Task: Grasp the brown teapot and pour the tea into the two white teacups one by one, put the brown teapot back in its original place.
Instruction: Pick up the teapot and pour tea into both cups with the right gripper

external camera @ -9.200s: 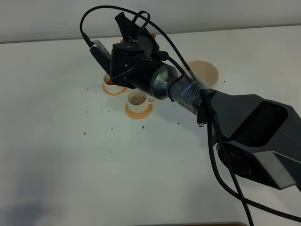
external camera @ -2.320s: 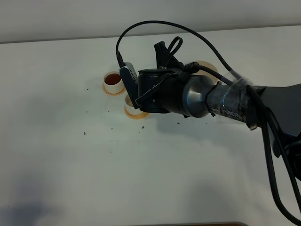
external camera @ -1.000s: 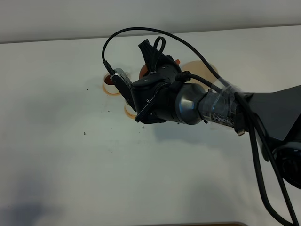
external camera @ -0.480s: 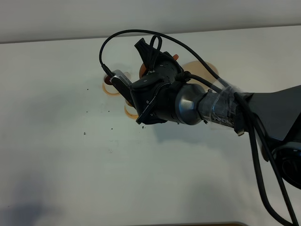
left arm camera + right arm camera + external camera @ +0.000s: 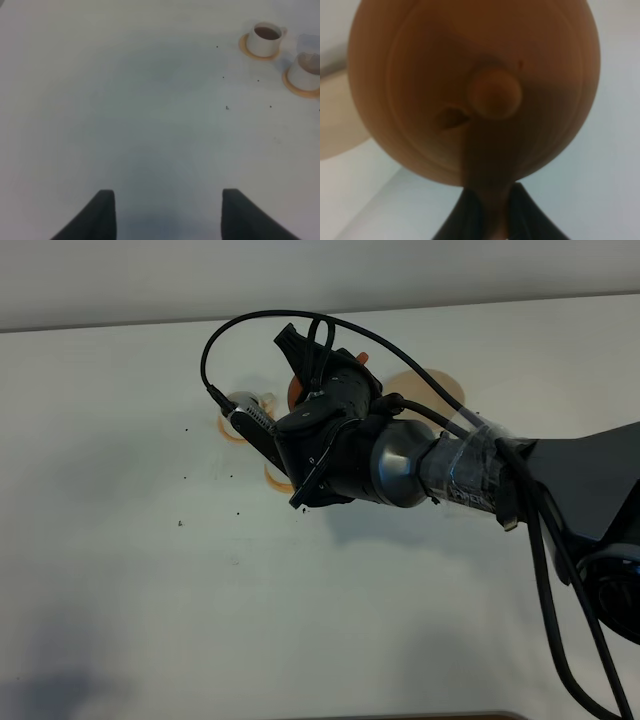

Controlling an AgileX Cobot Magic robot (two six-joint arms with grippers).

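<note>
Brown teapot (image 5: 470, 90) hangs clamped by its handle in the right fingers (image 5: 462, 222). Left fingers (image 5: 102, 215) spread wide over the white surface (image 5: 125, 100).

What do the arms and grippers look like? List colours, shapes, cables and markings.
Right arm: dark grey angular shell, then a shiny silver cylinder and a section wrapped in clear tape; black cables loop over it. Right gripper: black, with a slim silver camera bar on its side. Left gripper: two dark, blunt fingers.
</note>
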